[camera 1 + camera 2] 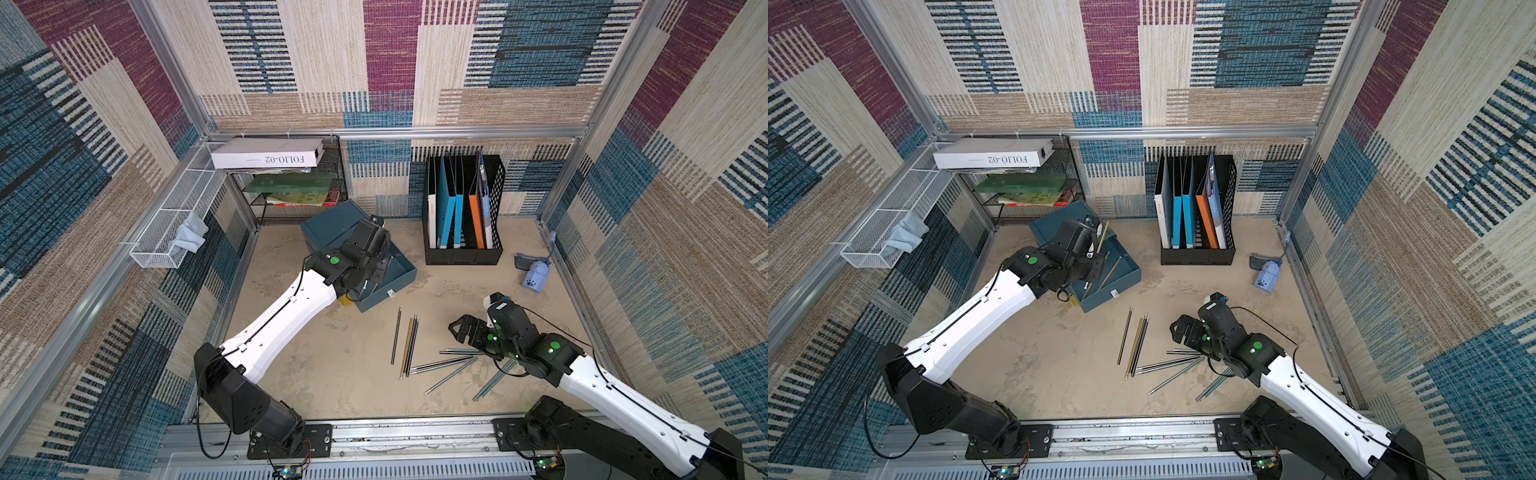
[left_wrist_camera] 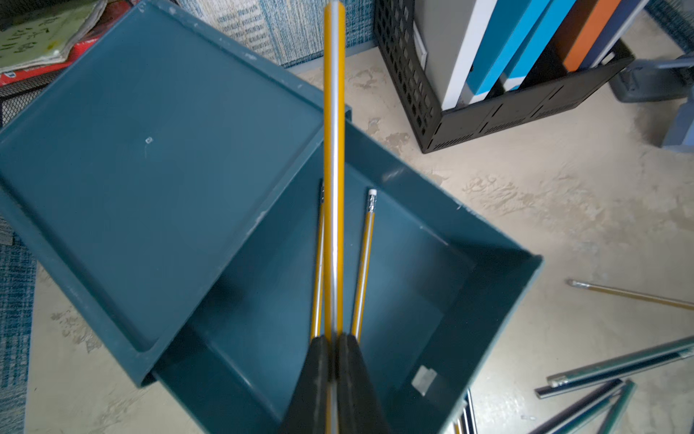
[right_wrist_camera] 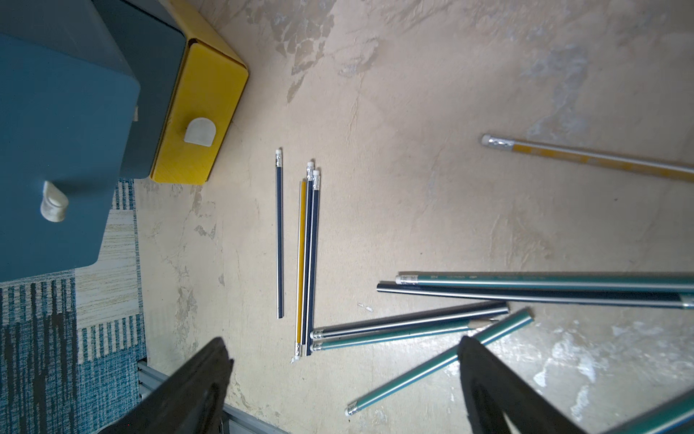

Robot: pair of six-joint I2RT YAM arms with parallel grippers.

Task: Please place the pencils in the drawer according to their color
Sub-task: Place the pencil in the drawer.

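The left arm (image 1: 282,320) rises from the near rail and stretches its white forearm diagonally away across the counter (image 1: 332,386). Its wrist bends down over the teal cabinet (image 2: 150,169). The left pincer (image 2: 334,338) is clamped tight on a yellow-striped pencil (image 2: 334,150), which sticks straight out from the fingertips above the pulled-out teal drawer (image 2: 499,308). Two more yellow-striped pencils (image 2: 363,270) lie on the drawer's floor, one either side of the held one. A yellow drawer (image 3: 199,112) stands slightly out, lower in the cabinet.

Further right, the loose pencils (image 1: 409,345) lie on the counter in front of the cabinet. One black pencil lies alone, and beside it a yellow one and two black ones touch side by side. Next comes a fanned scatter of teal and black pencils (image 1: 451,375).

The right arm (image 1: 623,399) slants inward from the near right corner, with its wrist low above that scatter. The right pincer (image 3: 343,349) has its jaws spread wide and grips nothing.
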